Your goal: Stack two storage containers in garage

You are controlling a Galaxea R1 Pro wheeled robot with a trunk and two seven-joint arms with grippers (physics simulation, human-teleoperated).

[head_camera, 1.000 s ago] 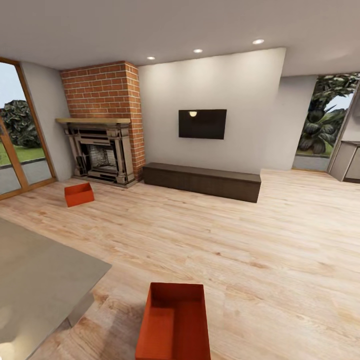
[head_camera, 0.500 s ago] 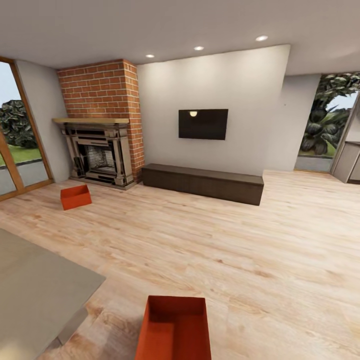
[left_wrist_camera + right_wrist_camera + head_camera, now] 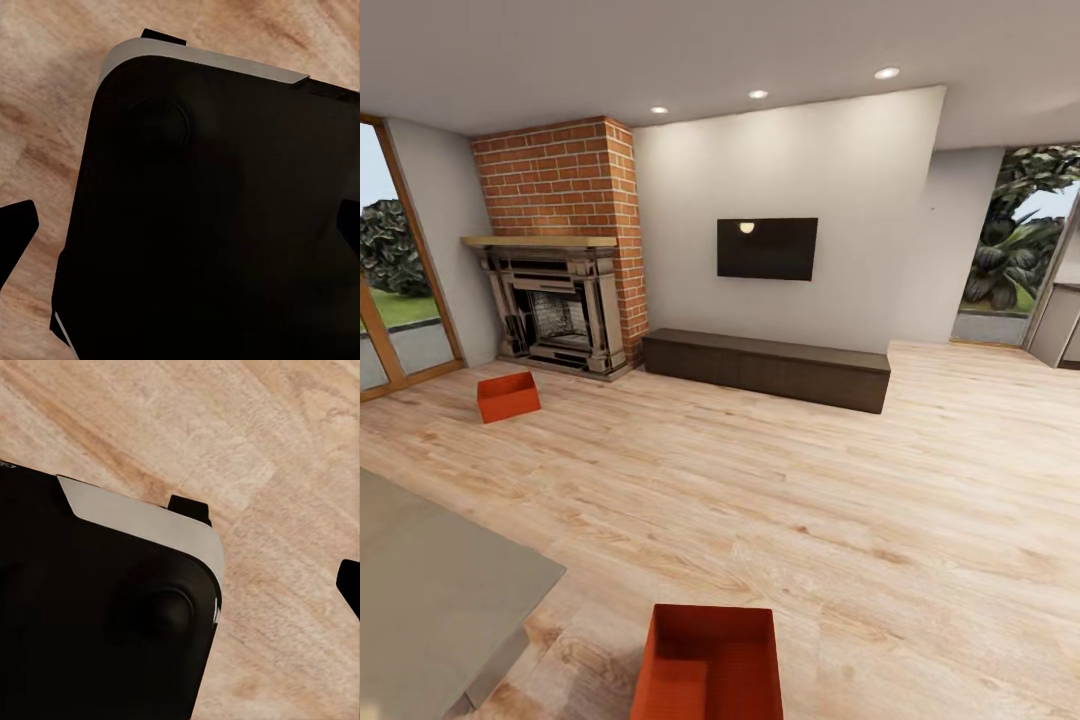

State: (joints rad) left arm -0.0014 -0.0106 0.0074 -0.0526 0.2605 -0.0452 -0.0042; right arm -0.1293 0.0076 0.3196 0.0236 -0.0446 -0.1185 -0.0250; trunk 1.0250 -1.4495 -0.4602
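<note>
The near storage container (image 3: 708, 660) is getting cut off by the head view's bottom edge; the other (image 3: 508, 396) is sitting far left by the fireplace (image 3: 555, 310). Both claws (only dark slivers showing) – can't tell their opening.

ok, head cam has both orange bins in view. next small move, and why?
Probably roll the base a little closer to the near bin and tilt the head down. The bin sits open on the wood floor with its near end cut off by the frame edge. The far bin lies over by the fireplace, so the near one looks like the easier first pick.
</note>
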